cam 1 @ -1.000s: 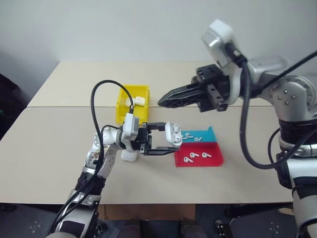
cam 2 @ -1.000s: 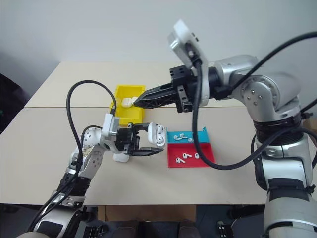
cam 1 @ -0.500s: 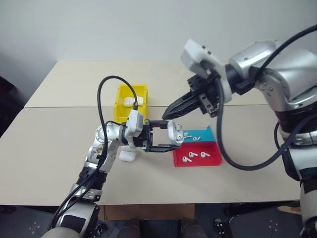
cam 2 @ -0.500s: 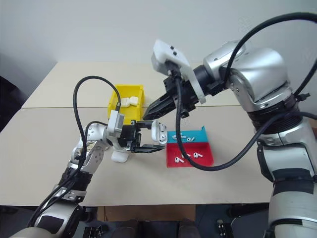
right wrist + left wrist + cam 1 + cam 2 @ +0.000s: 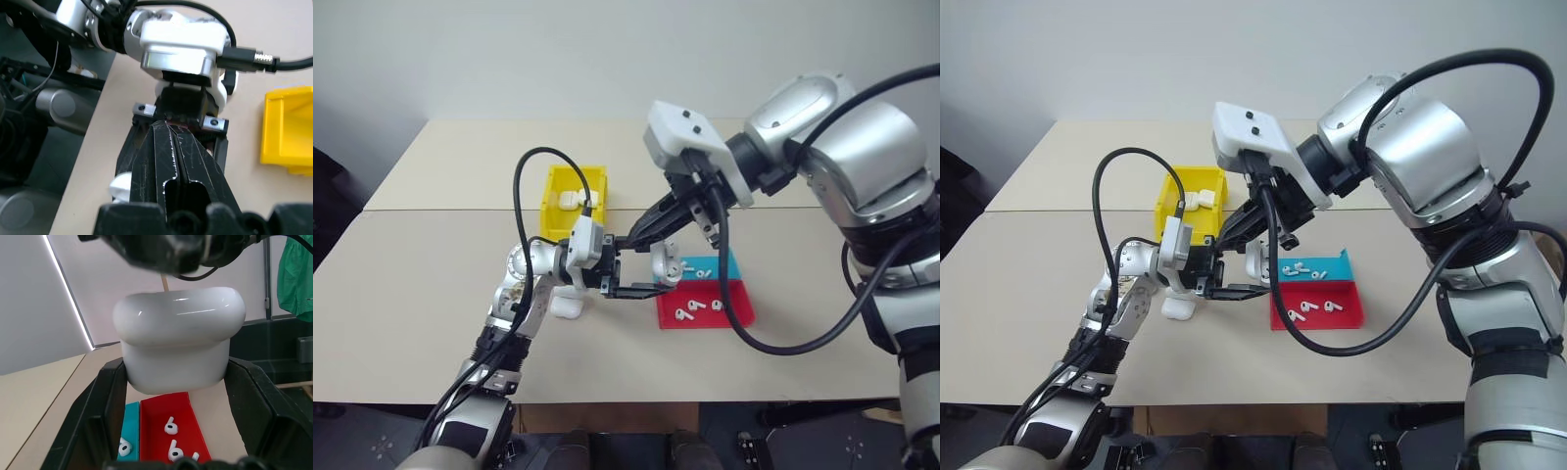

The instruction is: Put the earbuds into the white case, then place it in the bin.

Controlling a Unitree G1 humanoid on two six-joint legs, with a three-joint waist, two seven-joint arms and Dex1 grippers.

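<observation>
My left gripper is shut on a white case, held level above the table just left of the trays. In the left wrist view the white case sits between the two black fingers, lid open. My right gripper is shut with nothing visible in it. It points down and left, its tips just above the left gripper's upper finger. In the right wrist view the shut fingers aim at the left wrist. Loose earbuds lie in the trays. The yellow bin stands behind the left arm.
A shallow red tray and a blue tray behind it sit right of the grippers, each with earbuds in it. The bin holds white cases. Another white case lies on the table under the left forearm. A black cable loops over the left arm.
My right arm has swung down and to the left, bringing its shut gripper from beside the bin to just above the left gripper. The left gripper has kept its hold on the case.
</observation>
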